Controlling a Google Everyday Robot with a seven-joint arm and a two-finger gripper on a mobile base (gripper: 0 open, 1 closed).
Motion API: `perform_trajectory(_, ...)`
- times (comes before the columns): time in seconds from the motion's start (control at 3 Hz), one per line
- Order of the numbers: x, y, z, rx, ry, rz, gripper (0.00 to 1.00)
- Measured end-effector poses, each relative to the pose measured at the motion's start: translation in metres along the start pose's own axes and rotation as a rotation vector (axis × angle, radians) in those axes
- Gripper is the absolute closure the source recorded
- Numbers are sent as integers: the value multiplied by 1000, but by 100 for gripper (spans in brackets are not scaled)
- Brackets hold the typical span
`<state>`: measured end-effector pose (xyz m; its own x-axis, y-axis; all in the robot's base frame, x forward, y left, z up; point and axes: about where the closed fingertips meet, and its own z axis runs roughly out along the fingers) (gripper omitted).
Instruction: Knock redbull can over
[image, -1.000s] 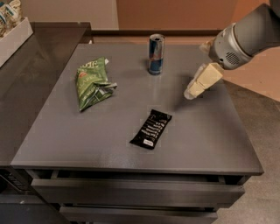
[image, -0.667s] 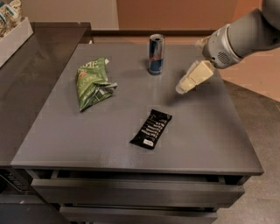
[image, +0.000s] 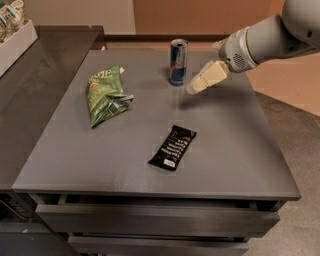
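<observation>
**Q:** Redbull can (image: 178, 62): where, what pose?

**A:** Upright on grey table (image: 235, 150), toward far edge, approx. mid-width. Silver top up; blue-and-silver side w/ red mark facing camera.

**Q:** Gripper (image: 193, 89): position rel. to can?

**A:** Just right of can, tip level w/ can's base, close beside but not touching. Slants down-left from white arm (image: 270, 37), entering from upper right of can. Held above tabletop; shadow on surface below and right of can. Open or closed: cannot tell from this angle.

**Q:** Other items rel. to can?

**A:** Green snack bag (image: 104, 95): crumpled, lying flat, well left of can and nearer camera. Flat black bar (image: 173, 147) w/ white print: lying diagonally, approx. straight in front of can, well apart. White bin (image: 15, 42): far left of can, on separate dark counter. Drawer fronts (image: 150, 220): below table's near edge.
</observation>
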<state>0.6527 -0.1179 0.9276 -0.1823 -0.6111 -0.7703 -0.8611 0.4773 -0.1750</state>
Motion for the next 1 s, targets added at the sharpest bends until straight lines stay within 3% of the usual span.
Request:
perform_trajectory(0.67,0,6,8,2,2,-22,0)
perform_trajectory(1.0,-7,9,20,17,-36,-36,0)
